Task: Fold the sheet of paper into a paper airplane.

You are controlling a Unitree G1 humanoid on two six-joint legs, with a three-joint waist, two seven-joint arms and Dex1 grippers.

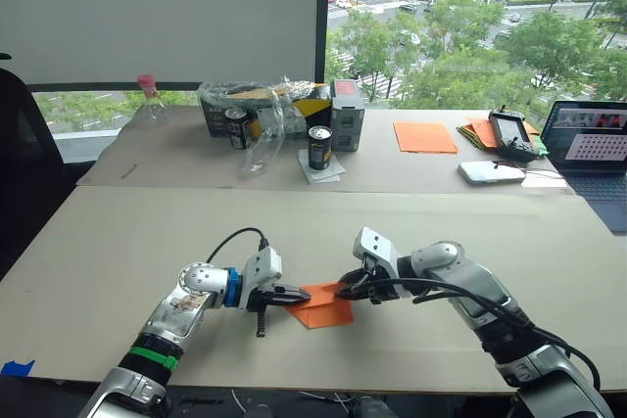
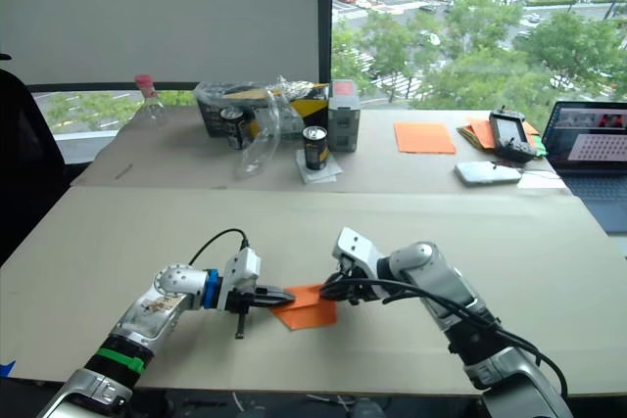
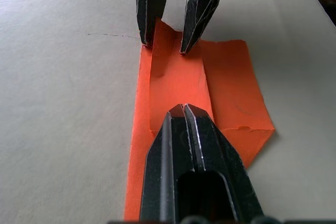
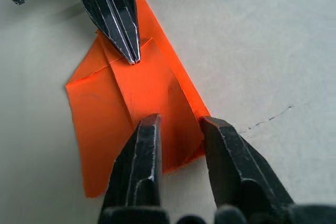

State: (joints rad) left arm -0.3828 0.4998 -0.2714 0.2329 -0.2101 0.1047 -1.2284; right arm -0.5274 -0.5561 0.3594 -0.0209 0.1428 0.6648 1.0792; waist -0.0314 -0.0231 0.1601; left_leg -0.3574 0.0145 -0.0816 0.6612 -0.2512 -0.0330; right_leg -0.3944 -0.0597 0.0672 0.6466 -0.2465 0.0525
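The left gripper presses paper (image 1: 323, 308).

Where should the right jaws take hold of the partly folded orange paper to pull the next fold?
Probably the raised flap at the end of the partly folded orange paper nearest the right gripper, coming in low from the robot's right. That flap stands up off the table between its open jaws, while the left gripper, closed, pins the far end.

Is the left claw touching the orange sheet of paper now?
Touching. In the right wrist view, the left claw, its fingers shut, presses its tip on the sheet of paper.
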